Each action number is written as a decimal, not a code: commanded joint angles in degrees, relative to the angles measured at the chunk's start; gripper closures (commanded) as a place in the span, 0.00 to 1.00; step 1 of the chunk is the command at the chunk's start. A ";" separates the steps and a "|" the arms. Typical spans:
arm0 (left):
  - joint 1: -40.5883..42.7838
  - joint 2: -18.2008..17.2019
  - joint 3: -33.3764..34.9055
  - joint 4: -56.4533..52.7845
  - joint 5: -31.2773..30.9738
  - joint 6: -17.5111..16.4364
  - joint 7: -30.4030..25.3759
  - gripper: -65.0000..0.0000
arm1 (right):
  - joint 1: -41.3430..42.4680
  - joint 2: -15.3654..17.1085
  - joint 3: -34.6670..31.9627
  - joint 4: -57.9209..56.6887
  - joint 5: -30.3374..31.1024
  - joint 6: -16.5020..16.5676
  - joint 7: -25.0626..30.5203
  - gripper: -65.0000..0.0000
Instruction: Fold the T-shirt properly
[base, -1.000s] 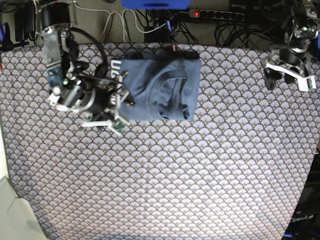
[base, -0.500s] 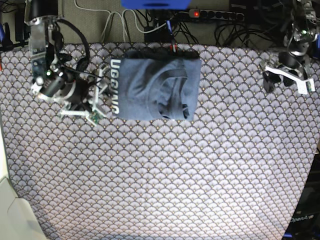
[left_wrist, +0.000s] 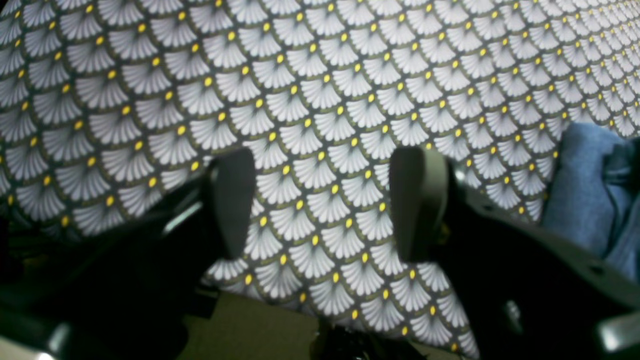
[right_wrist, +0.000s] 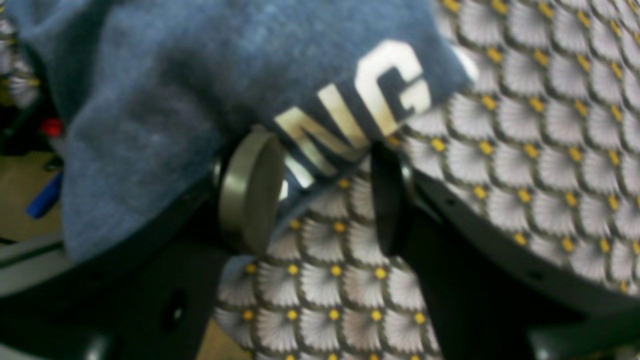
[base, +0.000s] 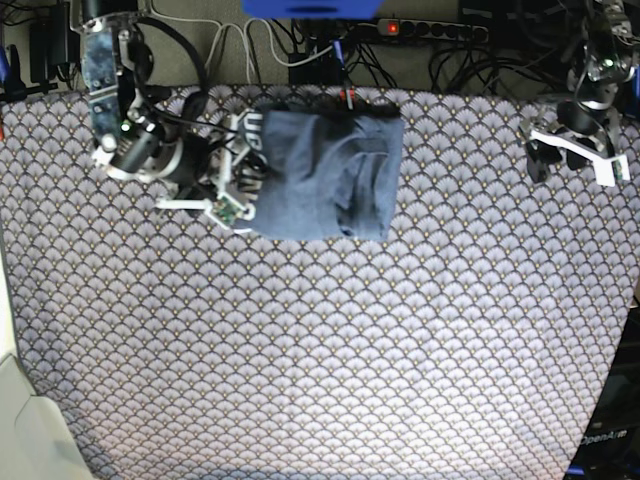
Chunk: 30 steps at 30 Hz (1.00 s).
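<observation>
scalloped tablecloth (base: 330, 340), folded t-shirt (base: 325, 175), right gripper (right_wrist: 320, 195) at its lettered edge

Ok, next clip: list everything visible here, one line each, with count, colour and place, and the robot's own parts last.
T-shirt: one, grey-blue with white lettering, folded into a rectangle at the far middle of the table.
Tablecloth: one, grey-white scallop pattern with yellow dots, covering the table.
Power strip: one, black with a red lit switch, behind the table's far edge.
Cables: several, white and black, behind the table.
Right pincer: one, open, at the T-shirt's lettered edge.
Left pincer: one, open and empty, over bare cloth, apart from the T-shirt.
</observation>
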<state>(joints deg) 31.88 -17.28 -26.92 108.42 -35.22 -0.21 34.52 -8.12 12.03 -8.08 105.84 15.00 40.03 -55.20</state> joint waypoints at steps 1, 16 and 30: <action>0.34 -0.70 -0.56 1.16 -0.25 -0.10 -1.16 0.36 | 1.75 0.06 -0.67 0.66 0.86 -0.03 1.27 0.50; 1.84 -0.70 -0.64 1.34 -0.25 -0.10 -1.16 0.36 | 6.58 1.02 -2.17 -4.96 -2.30 -0.03 1.18 0.50; 1.31 -0.79 -0.64 1.34 -0.25 -0.10 -1.16 0.36 | 3.77 -3.90 -3.48 7.87 -6.52 -0.03 -4.18 0.50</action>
<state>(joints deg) 33.08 -17.30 -27.03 108.68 -35.24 -0.21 34.54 -5.52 8.12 -11.77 112.62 7.73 40.03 -60.84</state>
